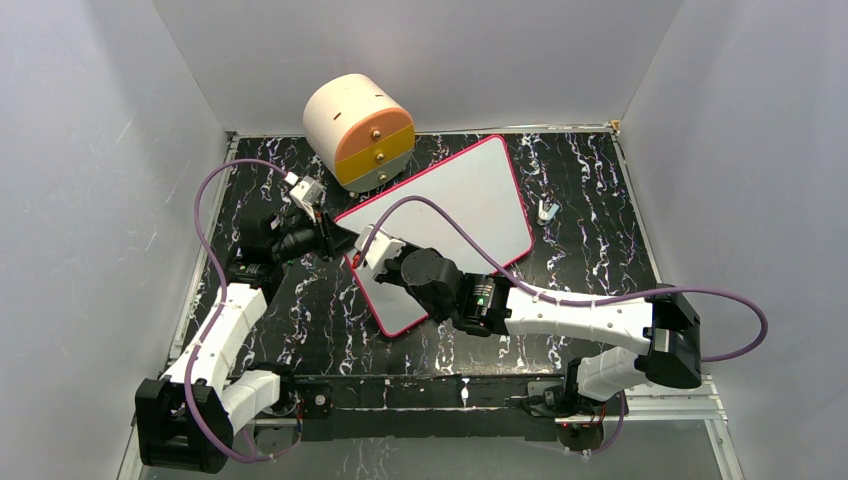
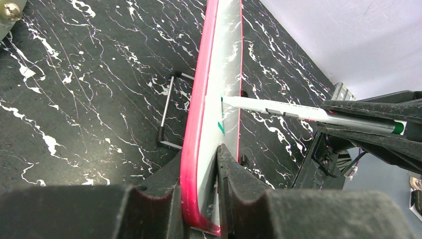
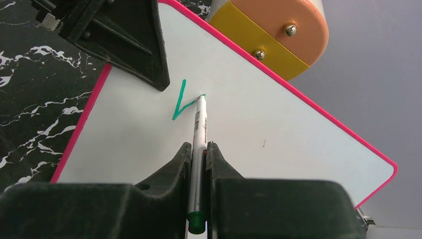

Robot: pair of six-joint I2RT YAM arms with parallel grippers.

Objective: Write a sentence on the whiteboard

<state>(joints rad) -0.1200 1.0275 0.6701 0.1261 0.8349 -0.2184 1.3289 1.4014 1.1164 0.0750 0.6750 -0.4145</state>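
Top view: the whiteboard lies just beside the drawer box. Left wrist: the left gripper clamps the whiteboard's pink rim. Right wrist: the right gripper pinches a marker, its tip on the whiteboard at the sentence, one green V.

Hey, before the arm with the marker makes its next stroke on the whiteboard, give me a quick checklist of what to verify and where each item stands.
1. The left gripper is clamped on the rim of the whiteboard: ok.
2. The right gripper is shut on the marker: ok.
3. The marker tip sits on the board at the end of the green stroke: ok.
4. There is blank board beyond the stroke for more letters: ok.
5. The sentence is written: not ok, only a V-shaped mark shows.
6. Tip pressure is right: cannot tell.
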